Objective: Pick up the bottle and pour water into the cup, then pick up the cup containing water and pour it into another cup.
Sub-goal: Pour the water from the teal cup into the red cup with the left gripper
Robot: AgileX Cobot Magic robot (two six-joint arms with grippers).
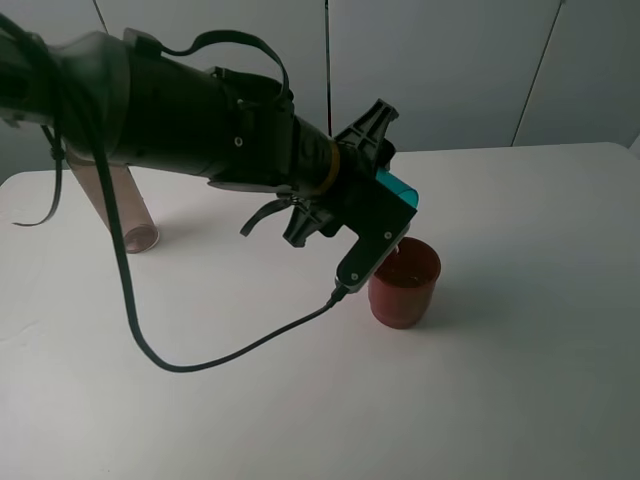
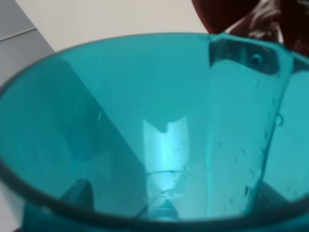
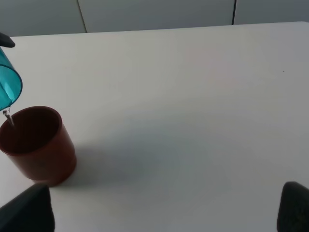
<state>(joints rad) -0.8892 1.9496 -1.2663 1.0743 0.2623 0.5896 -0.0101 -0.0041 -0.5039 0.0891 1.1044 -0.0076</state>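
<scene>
My left gripper [image 1: 384, 192] is shut on the teal cup [image 1: 400, 188], holding it tipped on its side just above the red-brown cup [image 1: 404, 283]. A thin trickle of water [image 3: 8, 116] falls from the teal cup's rim [image 3: 9, 82] into the red-brown cup [image 3: 40, 145]. In the left wrist view the teal cup [image 2: 154, 125] fills the picture, with the red-brown cup's rim [image 2: 227, 14] beyond it. The smoky bottle [image 1: 124, 210] stands at the far left, its upper part hidden behind the left arm. My right gripper [image 3: 159, 217] is open with nothing between its fingers, and the exterior high view does not show it.
The white table [image 1: 520, 380] stretches to the right of the red-brown cup. A black cable [image 1: 230, 350] from the left arm hangs low over the table's middle. Grey wall panels [image 1: 450, 70] stand behind the table's far edge.
</scene>
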